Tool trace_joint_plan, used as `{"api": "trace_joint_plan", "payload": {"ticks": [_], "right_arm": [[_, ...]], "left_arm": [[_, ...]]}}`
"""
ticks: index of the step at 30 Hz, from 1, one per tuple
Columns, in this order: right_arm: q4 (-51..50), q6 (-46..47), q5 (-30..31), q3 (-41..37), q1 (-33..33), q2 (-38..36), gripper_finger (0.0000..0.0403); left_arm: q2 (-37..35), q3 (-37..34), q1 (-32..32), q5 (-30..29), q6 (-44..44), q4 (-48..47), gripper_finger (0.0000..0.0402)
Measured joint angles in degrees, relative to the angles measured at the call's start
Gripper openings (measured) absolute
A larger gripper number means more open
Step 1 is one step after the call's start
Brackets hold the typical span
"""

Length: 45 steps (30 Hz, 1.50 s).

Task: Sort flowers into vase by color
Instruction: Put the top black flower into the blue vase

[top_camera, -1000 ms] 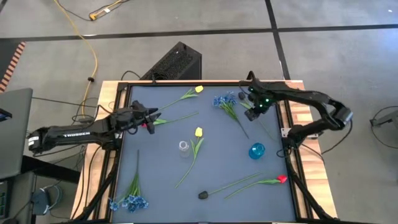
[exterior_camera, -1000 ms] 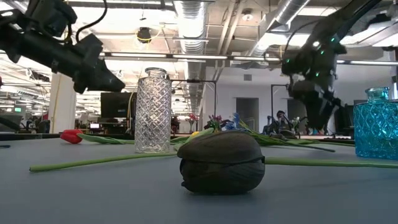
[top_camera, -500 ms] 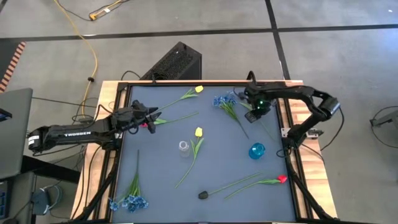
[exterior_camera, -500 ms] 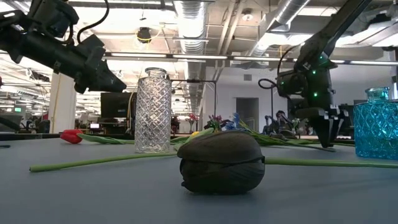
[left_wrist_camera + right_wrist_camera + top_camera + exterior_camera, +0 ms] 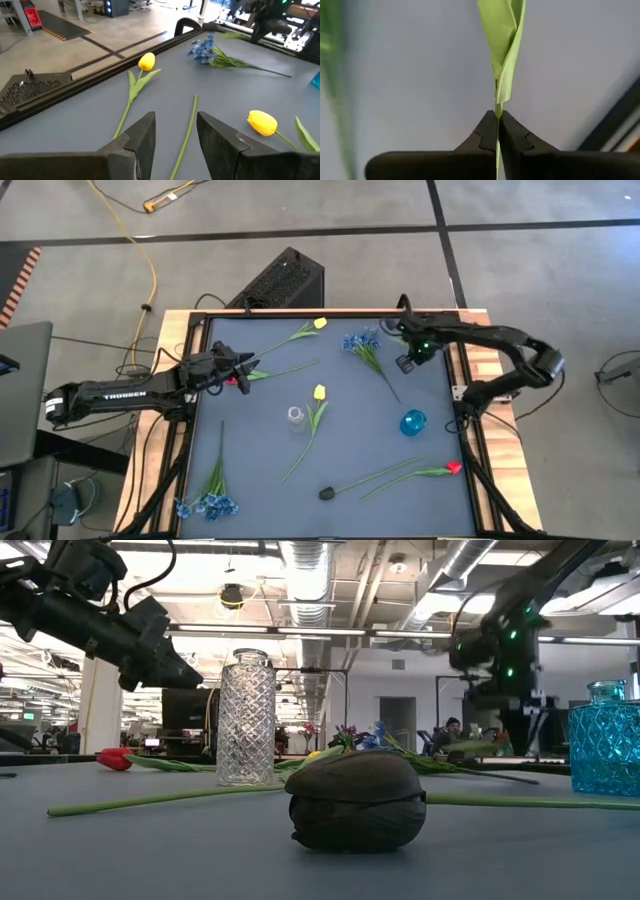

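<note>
My right gripper (image 5: pixel 408 362) is near the far right corner, shut on a thin green stem with a folded leaf (image 5: pixel 502 45). Which blossom that stem bears I cannot tell. Blue blossoms (image 5: pixel 360 340) lie just beside it. My left gripper (image 5: pixel 245 372) hovers open above the table's left side, over a red tulip (image 5: pixel 240 381) whose stem (image 5: pixel 186 135) shows on the table between the fingers. A clear vase (image 5: pixel 296 416) and a blue vase (image 5: pixel 413 422) stand upright. My right gripper pinches the bare stem just below the leaf (image 5: pixel 497 106) between its two fingertips (image 5: pixel 512 135). The fingers point down from above. In the low view the leaf (image 5: pixel 470 747) sticks out level from the fingers, just above the table.
Yellow tulips (image 5: pixel 319 392) lie at the far edge (image 5: pixel 320 323) and by the clear vase. A dark tulip (image 5: pixel 326 493) and a red tulip (image 5: pixel 453 468) lie near the front, and a blue bunch (image 5: pixel 205 505) at the front left corner.
My right gripper has gone down to the table by the blue blossoms, shut on the green stem, and come up a little with it. The leaf now stands just off the table.
</note>
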Motion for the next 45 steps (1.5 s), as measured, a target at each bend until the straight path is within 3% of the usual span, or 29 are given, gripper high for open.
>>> {"api": "trace_joint_plan", "payload": {"ticks": [9,16,23,27,35,41,45], "right_arm": [[4.93,1.23,-0.24,0.00,7.34,-22.66,0.0024],[12.22,3.81,-0.22,0.00,20.46,-36.91,0.0026],[15.48,5.55,3.31,0.00,36.63,-43.05,0.0028],[15.58,6.13,8.95,-0.67,47.32,-45.11,0.0024],[14.82,13.39,29.15,-4.37,67.52,-51.62,0.0026],[14.81,17.73,35.80,-4.69,74.51,-54.28,0.0026],[14.00,20.50,36.05,-6.17,76.76,-54.10,0.0026]], "left_arm": [[0.00,0.00,-0.02,0.39,-0.75,0.02,0.0132],[0.00,0.00,-0.02,0.30,-0.75,0.02,0.0132],[0.00,0.00,-0.02,0.34,-2.34,0.00,0.0132],[-0.02,0.00,-0.02,0.38,-5.63,0.00,0.0132],[0.00,0.00,-0.02,0.39,-3.99,-0.36,0.0132],[-0.02,0.00,0.00,0.28,-0.17,0.14,0.0132],[-0.02,0.00,-0.02,0.26,1.69,0.52,0.0132]]}}
